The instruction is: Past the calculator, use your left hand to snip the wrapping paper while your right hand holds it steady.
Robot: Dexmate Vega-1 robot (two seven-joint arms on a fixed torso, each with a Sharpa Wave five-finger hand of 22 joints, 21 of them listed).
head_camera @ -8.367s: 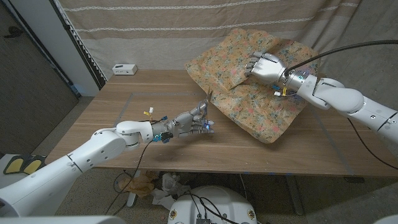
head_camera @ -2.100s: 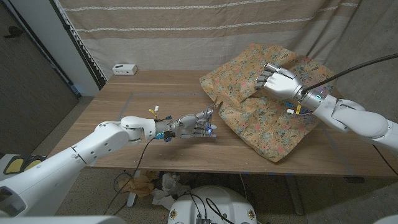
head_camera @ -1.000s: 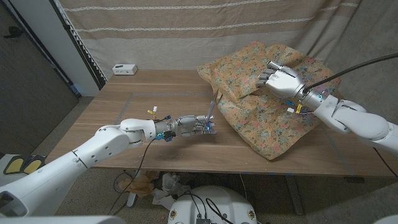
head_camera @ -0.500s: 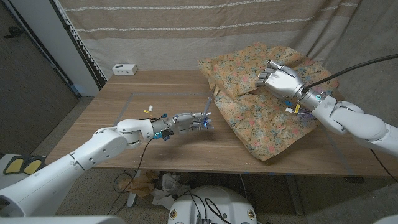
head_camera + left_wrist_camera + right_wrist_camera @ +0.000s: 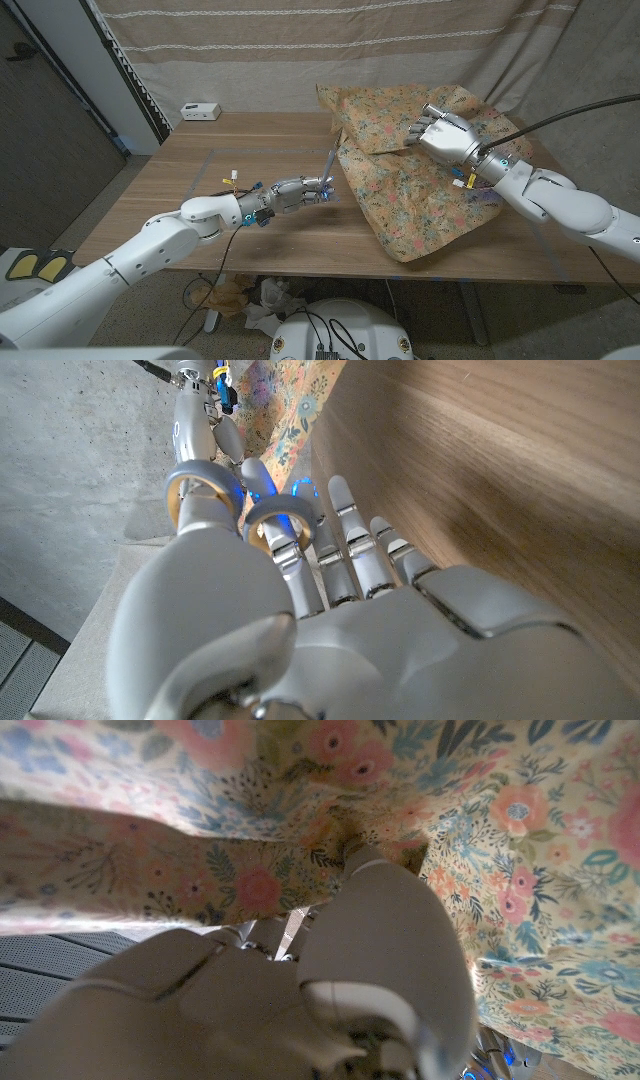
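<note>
Paper (image 5: 420,190) is clamped in right-hand (image 5: 443,135) fingers for tension while left-hand (image 5: 293,192) fingers grip scissors (image 5: 328,172) at its edge.

Both arms had glossy white shells with grey joint seams, each ending in a silver metallic left hand (image 5: 300,190) and right hand (image 5: 443,134), with yellow, blue and red wrist wiring and a black cable trailing off the right forearm.

paper (image 5: 420,190) on right side of surface (image 5: 200,180) | my right hand (image 5: 445,135) on paper's far part | my left hand (image 5: 300,189) with scissors (image 5: 328,172) just left of paper | small box (image 5: 201,111) at far left corner
</note>
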